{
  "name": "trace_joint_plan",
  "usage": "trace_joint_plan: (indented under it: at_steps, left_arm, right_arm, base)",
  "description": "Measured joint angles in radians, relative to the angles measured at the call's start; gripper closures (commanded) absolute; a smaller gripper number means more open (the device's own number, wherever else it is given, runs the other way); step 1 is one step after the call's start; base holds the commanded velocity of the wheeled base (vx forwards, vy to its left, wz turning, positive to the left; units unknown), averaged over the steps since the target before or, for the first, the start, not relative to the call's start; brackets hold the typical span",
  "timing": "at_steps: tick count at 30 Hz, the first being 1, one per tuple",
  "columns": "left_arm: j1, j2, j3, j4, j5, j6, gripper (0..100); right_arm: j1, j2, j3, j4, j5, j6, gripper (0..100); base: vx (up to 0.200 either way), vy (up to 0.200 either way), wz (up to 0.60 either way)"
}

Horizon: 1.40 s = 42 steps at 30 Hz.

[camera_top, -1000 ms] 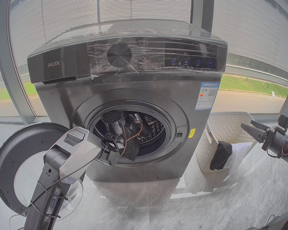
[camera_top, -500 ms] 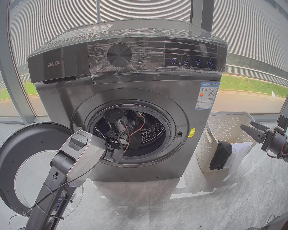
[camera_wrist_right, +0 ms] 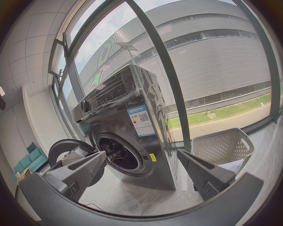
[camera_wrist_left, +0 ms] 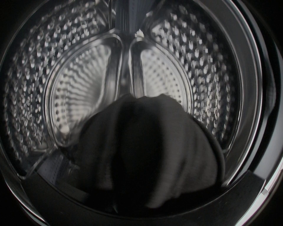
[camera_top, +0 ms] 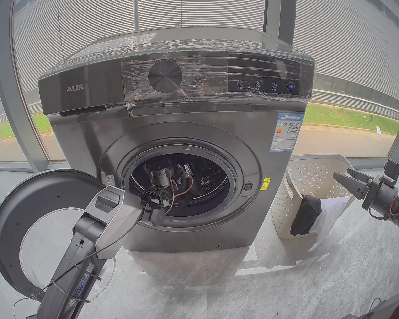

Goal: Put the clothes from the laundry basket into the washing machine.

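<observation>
Since my left claw [camera_top: 185,172] has carried the dark garment [camera_wrist_left: 147,153] deeper into the washing machine [camera_top: 178,120], I cannot tell its grip; right claw [camera_top: 341,172] idles spread; release likely next.

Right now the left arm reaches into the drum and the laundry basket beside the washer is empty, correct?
Not empty: the head view shows the laundry basket holding a black garment and a white one. The left arm does reach into the drum.

Beyond the window post [camera_top: 282,16] I see a ribbed grey building [camera_top: 357,41], a grass strip [camera_top: 353,117] and a road [camera_top: 341,143]; marble floor [camera_top: 291,286] lies before it.
</observation>
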Motion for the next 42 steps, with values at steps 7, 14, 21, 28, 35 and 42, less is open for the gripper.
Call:
trace_joint_plan:
  at_steps: [7, 14, 21, 28, 35, 42]
  left_arm:
    - [0.013, 0.073, -0.006, 0.077, -0.005, 0.020, 0]
    - [0.006, 0.088, -0.007, 0.088, -0.007, 0.019, 0]
    - [0.000, 0.019, -0.007, 0.146, -0.006, 0.014, 0]
    - [-0.010, -0.081, -0.007, 0.204, -0.006, 0.010, 0]
    - [-0.015, -0.158, 0.072, 0.209, -0.006, 0.007, 0]
    - [-0.019, -0.259, 0.339, 0.071, -0.016, 0.011, 0]
  right_arm:
    - [0.000, 0.000, -0.002, 0.000, 0.000, 0.000, 0]
    - [0.000, 0.000, -0.004, 0.001, 0.000, 0.000, 0]
    - [0.000, -0.001, -0.005, 0.001, 0.000, 0.001, 0]
    - [0.000, -0.003, -0.008, 0.000, 0.000, 0.002, 0]
    - [0.000, -0.005, -0.014, 0.000, 0.000, 0.004, 0]
    - [0.000, -0.005, -0.026, 0.000, 0.000, 0.005, 0]
  base:
    - [0.000, 0.000, 0.00]
    - [0.000, 0.000, 0.00]
    - [0.000, 0.000, 0.00]
    - [0.000, 0.000, 0.00]
    - [0.000, 0.000, 0.00]
    - [0.000, 0.000, 0.00]
